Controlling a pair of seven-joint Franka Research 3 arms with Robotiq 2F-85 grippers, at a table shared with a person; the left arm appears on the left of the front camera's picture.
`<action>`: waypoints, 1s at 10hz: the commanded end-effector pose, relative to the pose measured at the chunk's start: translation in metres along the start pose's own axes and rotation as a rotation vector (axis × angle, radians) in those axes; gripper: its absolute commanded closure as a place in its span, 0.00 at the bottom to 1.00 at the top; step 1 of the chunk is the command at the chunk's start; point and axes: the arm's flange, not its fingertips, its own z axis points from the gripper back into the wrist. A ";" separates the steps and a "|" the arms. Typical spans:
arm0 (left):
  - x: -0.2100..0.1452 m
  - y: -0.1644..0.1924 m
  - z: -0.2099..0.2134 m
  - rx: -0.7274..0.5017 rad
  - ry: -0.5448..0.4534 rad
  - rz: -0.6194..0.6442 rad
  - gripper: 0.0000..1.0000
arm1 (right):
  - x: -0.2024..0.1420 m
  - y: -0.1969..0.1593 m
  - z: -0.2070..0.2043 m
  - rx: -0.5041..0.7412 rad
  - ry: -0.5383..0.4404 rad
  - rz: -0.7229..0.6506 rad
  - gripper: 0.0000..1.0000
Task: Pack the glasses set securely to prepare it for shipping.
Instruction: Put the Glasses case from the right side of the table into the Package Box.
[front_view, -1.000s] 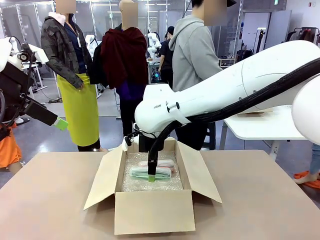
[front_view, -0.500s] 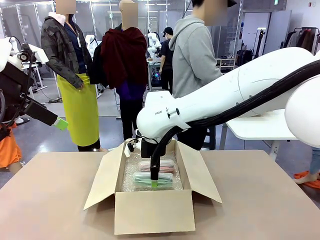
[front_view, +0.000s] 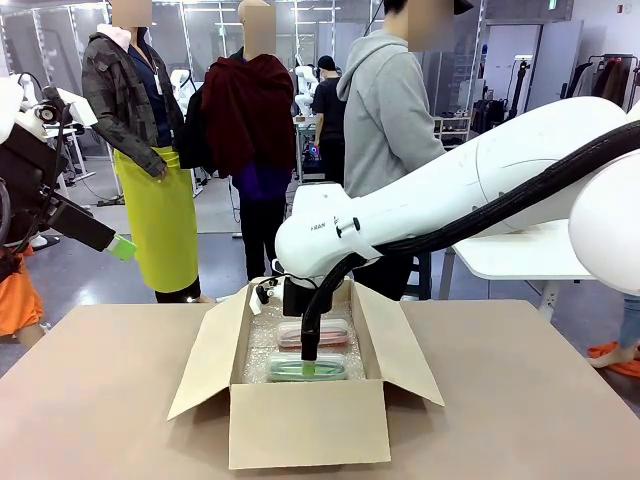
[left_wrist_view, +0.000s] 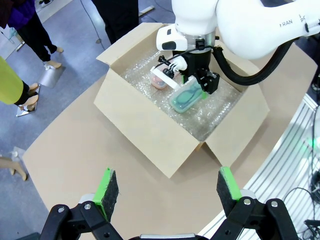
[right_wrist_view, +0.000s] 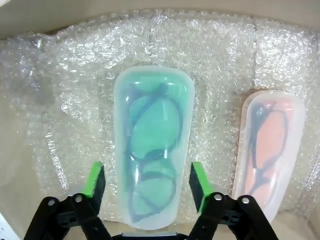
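Down near the front wall of the box (front_view: 305, 425), right tool (right_wrist_view: 146, 178) spread astride green case (right_wrist_view: 152, 125), pink case (right_wrist_view: 272, 145) just beside; left tool (left_wrist_view: 167, 187) spread too, well clear.

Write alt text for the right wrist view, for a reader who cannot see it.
A pale green glasses case lies on bubble wrap between the open fingers of the right gripper. A pale pink case lies beside it.

Front level, wrists overhead, all sharing box (front_view: 308, 425).
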 end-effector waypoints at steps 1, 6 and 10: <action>0.000 0.001 0.001 -0.005 -0.005 -0.003 0.00 | -0.005 0.008 0.000 0.004 -0.032 0.021 0.00; 0.000 0.001 0.001 -0.005 -0.005 -0.003 0.00 | 0.001 0.001 0.001 -0.001 -0.006 0.002 0.00; 0.000 0.001 0.001 -0.005 -0.005 -0.003 0.00 | 0.001 0.001 0.001 -0.001 -0.006 0.002 0.00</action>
